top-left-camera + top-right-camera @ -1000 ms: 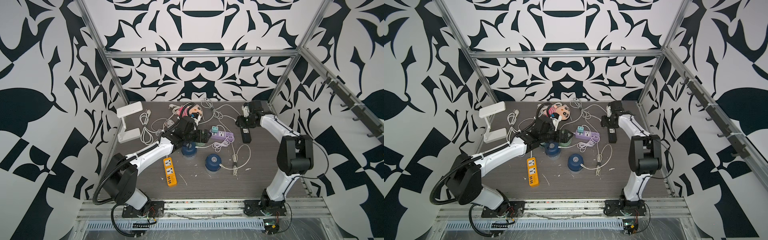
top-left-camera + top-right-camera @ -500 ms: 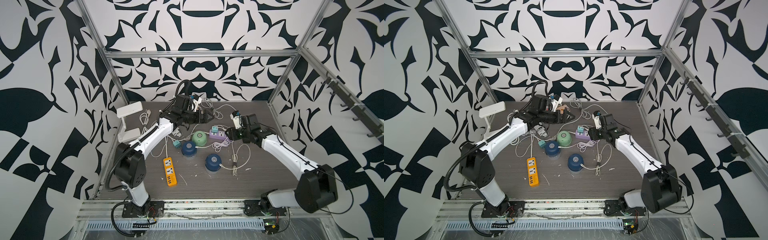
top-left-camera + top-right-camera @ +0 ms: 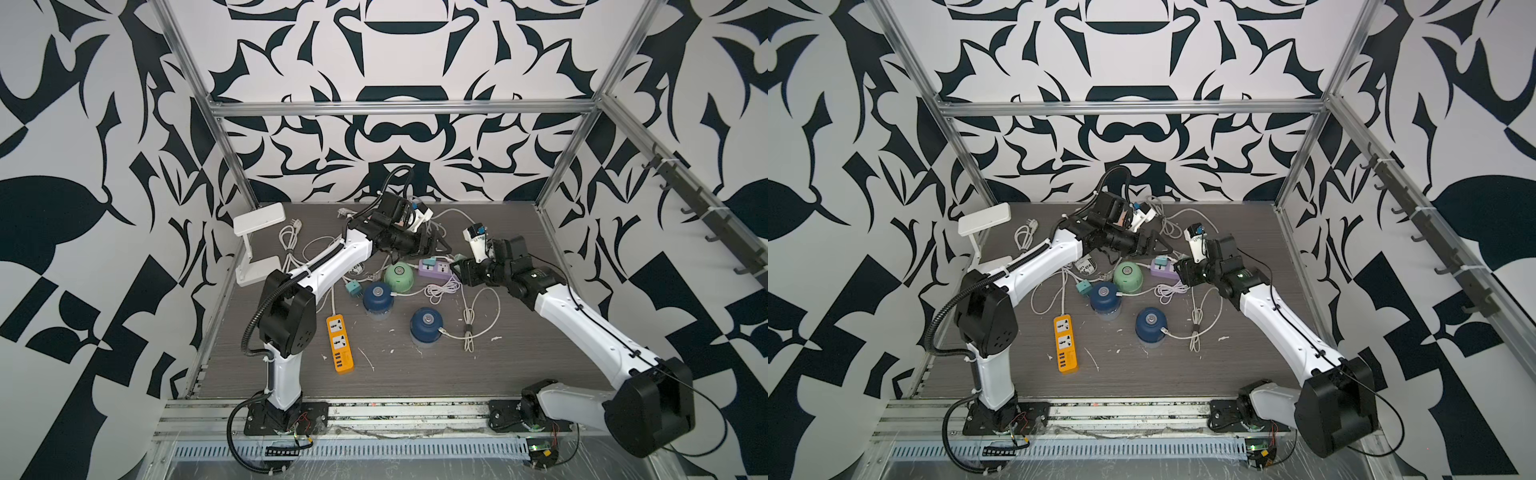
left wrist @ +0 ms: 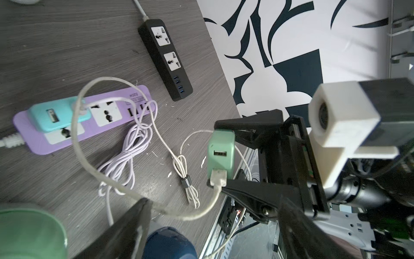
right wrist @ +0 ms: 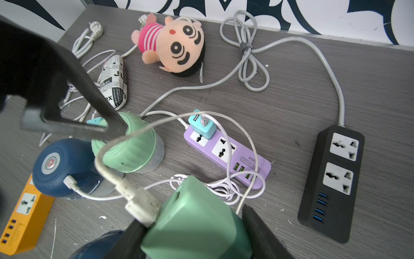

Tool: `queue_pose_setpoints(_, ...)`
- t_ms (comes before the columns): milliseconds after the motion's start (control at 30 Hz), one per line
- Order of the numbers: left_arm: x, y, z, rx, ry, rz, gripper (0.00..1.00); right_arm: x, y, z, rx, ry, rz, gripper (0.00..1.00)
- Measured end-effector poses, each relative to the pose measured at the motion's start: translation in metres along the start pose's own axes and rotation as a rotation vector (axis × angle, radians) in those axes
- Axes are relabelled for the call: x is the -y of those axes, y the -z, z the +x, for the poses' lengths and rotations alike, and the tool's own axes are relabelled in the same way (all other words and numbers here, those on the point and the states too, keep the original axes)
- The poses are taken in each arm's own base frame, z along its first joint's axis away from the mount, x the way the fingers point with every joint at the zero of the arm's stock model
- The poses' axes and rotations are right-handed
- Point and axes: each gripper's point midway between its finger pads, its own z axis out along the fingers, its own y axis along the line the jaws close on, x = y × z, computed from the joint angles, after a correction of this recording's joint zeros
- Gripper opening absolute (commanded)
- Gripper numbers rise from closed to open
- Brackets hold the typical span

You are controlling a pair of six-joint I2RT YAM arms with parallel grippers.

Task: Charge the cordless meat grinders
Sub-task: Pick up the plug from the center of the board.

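Observation:
A mint green grinder [image 3: 398,277] [image 5: 128,145] and two dark blue grinders [image 3: 377,296] [image 3: 426,324] stand mid-table in both top views. A white plug sits in the side of the blue grinder [image 5: 56,166] closest to the mint one. My right gripper [image 5: 195,237] [image 3: 459,266] is shut on a green plug adapter [image 5: 195,219] [image 4: 220,152] with a white USB cable [image 5: 139,201] plugged into it. That cable runs between the wide-apart fingers of my open left gripper [image 4: 212,224] [image 3: 436,245], which hovers just behind the mint grinder.
A purple power strip [image 5: 226,154] carries a teal adapter [image 5: 201,127]. A black strip [image 5: 333,179] lies beyond it, an orange one [image 3: 340,344] nearer the front. A doll [image 5: 177,49], a newsprint pouch [image 5: 114,83], cable coils and a white lamp [image 3: 257,241] crowd the back.
The left gripper left the mint grinder and swung to the back, then right toward the right gripper. The right arm came from the back right corner to the centre, holding the green adapter.

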Motion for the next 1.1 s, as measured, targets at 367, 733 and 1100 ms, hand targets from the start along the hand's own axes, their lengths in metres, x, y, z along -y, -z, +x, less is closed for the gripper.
queue_pose_setpoints(367,-0.006,-0.024,0.009,-0.071,0.021,-0.019,0.7,-0.009,0.001,0.009,0.002,0.002,-0.046,0.54)
queue_pose_setpoints(733,0.009,-0.033,0.016,-0.106,-0.021,-0.021,0.64,-0.016,0.001,0.008,0.008,0.004,-0.086,0.54)
queue_pose_setpoints(1100,-0.013,-0.02,0.012,-0.094,-0.065,-0.185,0.9,-0.017,-0.01,0.014,-0.023,0.001,-0.1,0.54)
